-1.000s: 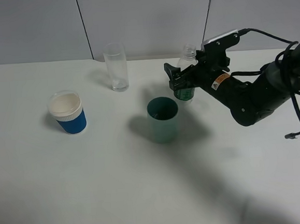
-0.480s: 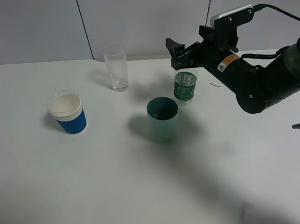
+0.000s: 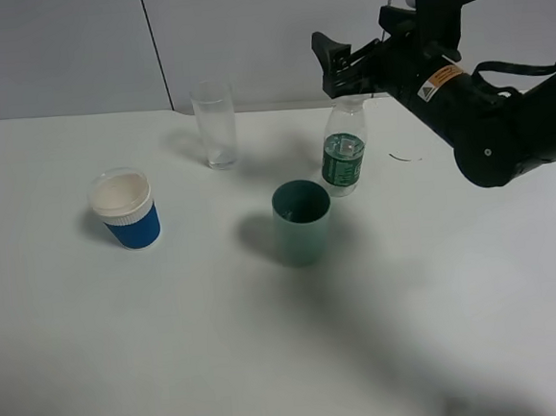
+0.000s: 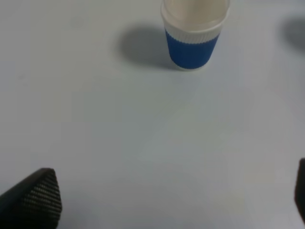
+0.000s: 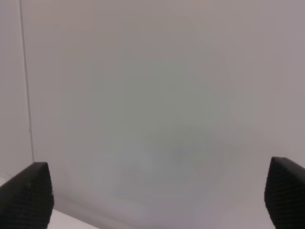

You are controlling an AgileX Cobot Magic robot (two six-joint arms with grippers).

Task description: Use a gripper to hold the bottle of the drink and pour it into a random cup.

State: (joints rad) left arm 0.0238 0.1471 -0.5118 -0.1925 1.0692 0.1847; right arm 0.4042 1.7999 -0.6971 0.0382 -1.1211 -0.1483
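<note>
The right end effector (image 3: 336,61) hangs in the air above the bottle of the drink (image 3: 343,155), its jaws spread wide with nothing between them, and the right wrist view shows only the two black fingertips (image 5: 25,196) against a pale wall. The bottle stands upright and uncapped on the white worktop (image 3: 271,363), just behind the teal cup (image 3: 302,222), with a tall clear glass (image 3: 216,124) farther back and a blue paper cup (image 3: 125,210) well off to the left. The left end effector (image 4: 167,200) shows wide-set fingertips at the edges of its own view, empty, facing the blue paper cup.
</note>
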